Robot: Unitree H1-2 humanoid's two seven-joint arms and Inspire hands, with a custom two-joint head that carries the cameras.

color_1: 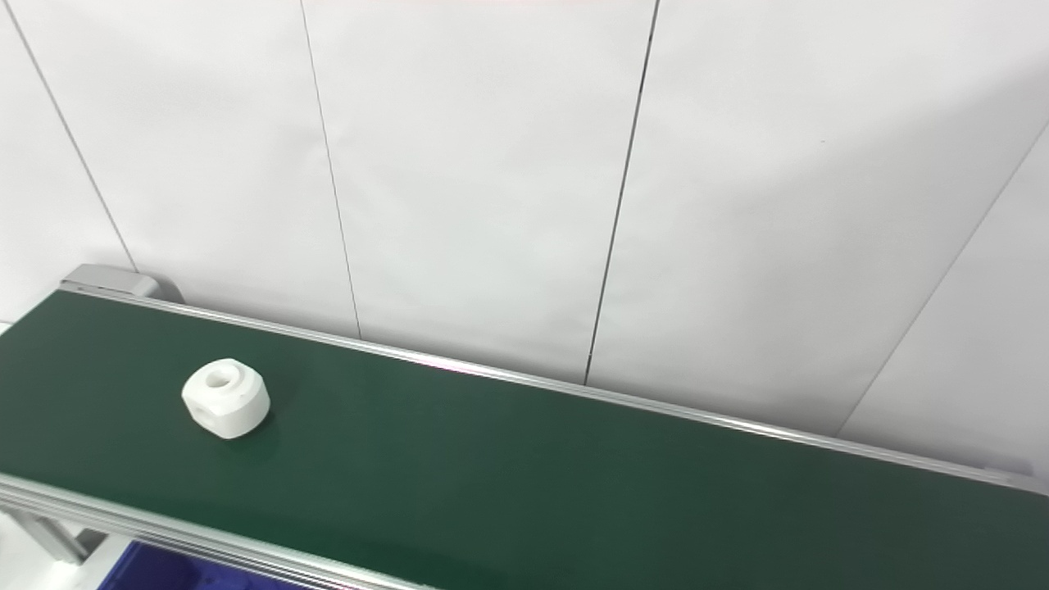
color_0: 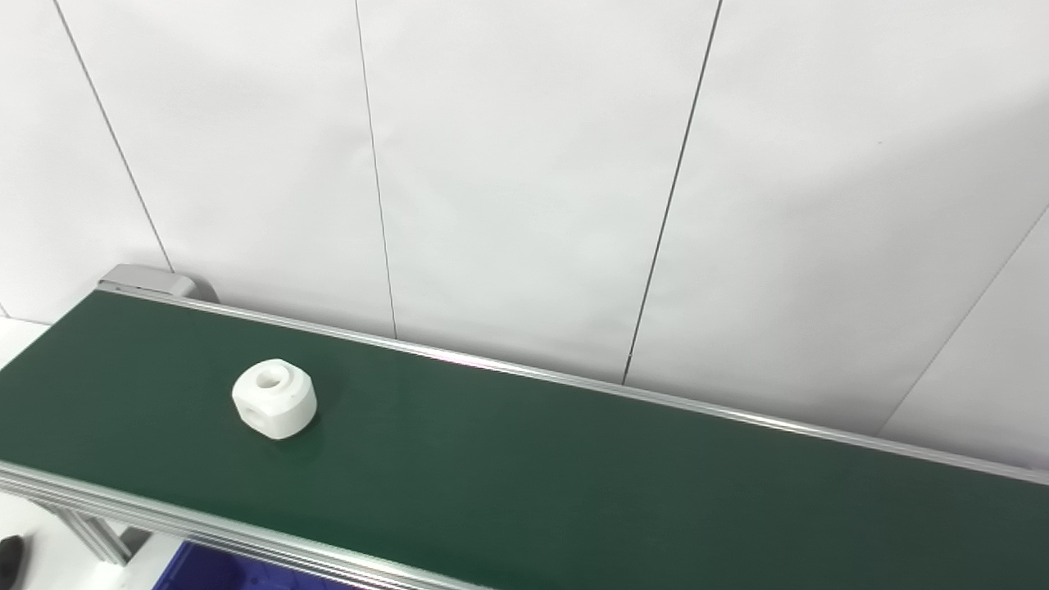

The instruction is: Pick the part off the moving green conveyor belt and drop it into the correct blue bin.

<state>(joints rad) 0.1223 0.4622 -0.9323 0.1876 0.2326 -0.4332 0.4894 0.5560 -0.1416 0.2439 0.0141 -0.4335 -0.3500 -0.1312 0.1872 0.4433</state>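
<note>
A white panelled wall [color_0: 524, 164] stands behind one long green conveyor belt [color_0: 574, 475] with silver rails. A corner of one blue bin [color_0: 221, 569] shows beneath the near rail. One white part [color_0: 274, 398], rounded and blocky with a hole on top, sits on the belt's left stretch. Neither hand is in view, so their fingers cannot be judged.

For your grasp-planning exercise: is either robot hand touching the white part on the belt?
No. The white part sits alone on the green conveyor belt, with no hand in view.
</note>
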